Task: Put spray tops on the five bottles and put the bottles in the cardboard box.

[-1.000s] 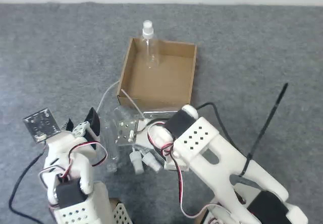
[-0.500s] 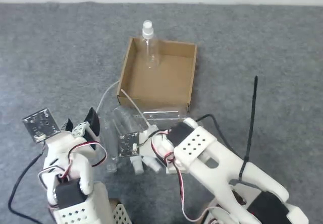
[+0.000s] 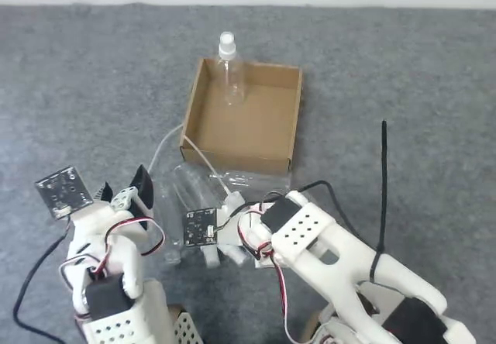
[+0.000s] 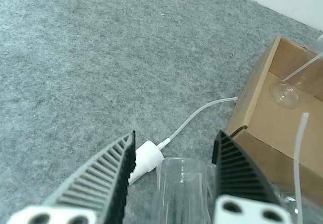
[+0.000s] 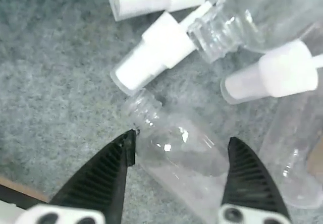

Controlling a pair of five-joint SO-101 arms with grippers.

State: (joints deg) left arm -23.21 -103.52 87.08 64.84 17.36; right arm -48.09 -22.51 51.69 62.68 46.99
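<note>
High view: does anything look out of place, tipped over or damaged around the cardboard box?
Nothing looks damaged or spilled. One capped bottle stands upright in the far corner of the cardboard box. Uncapped bottles and loose spray tops lie jumbled on the carpet before it, one of them inside the open right claw.

no readable text, labels or numbers

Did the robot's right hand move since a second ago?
Yes. In the high view, the right hand has moved down, toward the carpet.
</note>
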